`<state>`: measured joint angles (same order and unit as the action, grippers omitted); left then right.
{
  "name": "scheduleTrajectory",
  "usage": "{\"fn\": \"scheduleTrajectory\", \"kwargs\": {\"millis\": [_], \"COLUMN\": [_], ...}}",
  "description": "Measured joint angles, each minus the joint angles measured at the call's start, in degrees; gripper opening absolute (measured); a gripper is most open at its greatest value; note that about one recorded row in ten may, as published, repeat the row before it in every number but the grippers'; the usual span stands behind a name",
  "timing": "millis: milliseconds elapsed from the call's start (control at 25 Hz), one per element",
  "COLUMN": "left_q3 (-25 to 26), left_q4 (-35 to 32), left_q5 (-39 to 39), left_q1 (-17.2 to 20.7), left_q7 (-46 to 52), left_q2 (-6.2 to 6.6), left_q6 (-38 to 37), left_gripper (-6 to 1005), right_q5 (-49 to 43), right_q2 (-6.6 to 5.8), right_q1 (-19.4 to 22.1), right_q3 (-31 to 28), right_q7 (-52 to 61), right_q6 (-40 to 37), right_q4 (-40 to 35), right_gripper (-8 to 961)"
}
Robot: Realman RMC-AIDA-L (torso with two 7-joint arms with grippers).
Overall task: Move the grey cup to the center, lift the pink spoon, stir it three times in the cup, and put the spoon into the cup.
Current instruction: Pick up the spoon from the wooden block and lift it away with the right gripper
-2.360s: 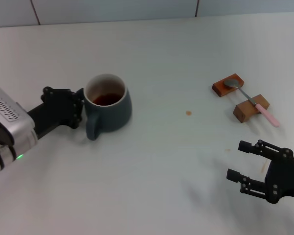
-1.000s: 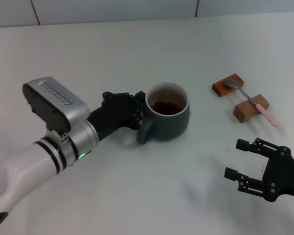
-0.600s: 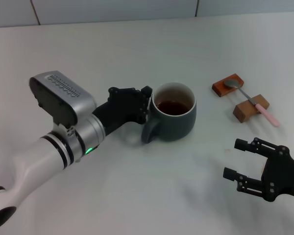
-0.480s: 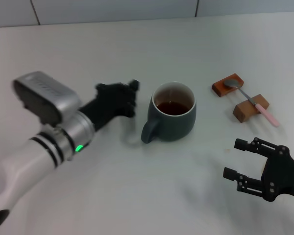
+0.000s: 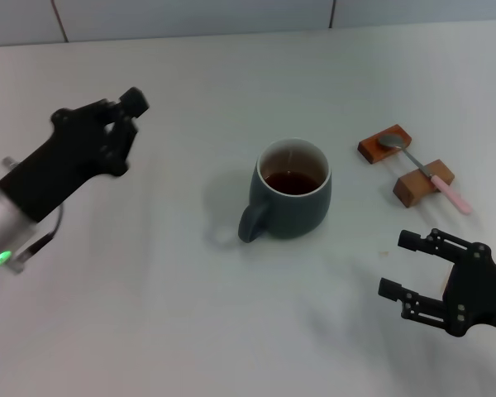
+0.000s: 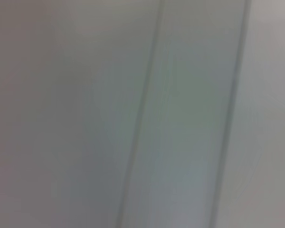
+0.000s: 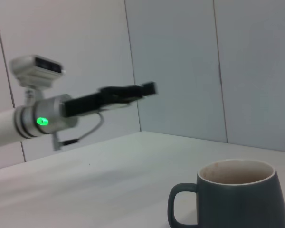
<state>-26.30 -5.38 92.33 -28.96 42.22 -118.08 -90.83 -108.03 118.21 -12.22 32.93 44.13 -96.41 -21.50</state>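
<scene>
The pink spoon (image 5: pixel 436 180) lies diagonally across two wooden blocks (image 5: pixel 405 165) by the worktop's right edge, just beyond the right gripper (image 5: pixel 403 266), whose fingers are spread wide; the left gripper's fingers are nearly shut.

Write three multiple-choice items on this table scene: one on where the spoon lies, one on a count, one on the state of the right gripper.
1. Where does the spoon lie?
A. in the cup
B. across the wooden blocks
C. in a gripper

2. How many wooden blocks are there?
A. one
B. two
C. four

3. The right gripper is:
A. open and empty
B. shut on the spoon
C. shut on the cup

Key: 1 B, it bridges both blocks, right of the cup. 2 B, two brown blocks show. 3 A, fingers spread, nothing between them.
</scene>
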Motion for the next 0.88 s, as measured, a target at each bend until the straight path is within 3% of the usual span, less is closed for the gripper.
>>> {"fn": "scheduleTrajectory", "kwargs": {"millis": [40,200,440,640,880], "left_q3": [0.0,-5.8,-13.3,-21.1,-24.0], "left_q4": [0.0,-5.6,-7.6,-8.1,-7.9], "left_q5": [0.0,0.0,0.0,0.0,-0.1], "left_q1": [0.0,6.0,9.2,10.0,10.0], "left_q7": [0.0,2.7,2.4,-1.3,-3.8], "left_q2": [0.00,0.06,0.05,-0.18,-0.34], "left_q6": [0.0,-7.8,-9.8,-4.6,0.8], "left_gripper": [59,62,65,68,71], "right_q5": [0.0,0.0,0.0,0.0,0.0], "right_q2": [0.00,-0.07,-0.14,-0.25,-0.24], "right_q1": [0.0,0.0,0.0,0.1,0.1], "right_q3": [0.0,-0.4,-0.7,-1.4,-1.6], "right_q7": [0.0,0.1,0.2,0.4,0.5], "right_q6": [0.0,0.2,0.4,0.5,0.6], "right_q4": [0.0,0.0,0.0,0.0,0.0], "right_gripper": [752,752,751,751,752]}}
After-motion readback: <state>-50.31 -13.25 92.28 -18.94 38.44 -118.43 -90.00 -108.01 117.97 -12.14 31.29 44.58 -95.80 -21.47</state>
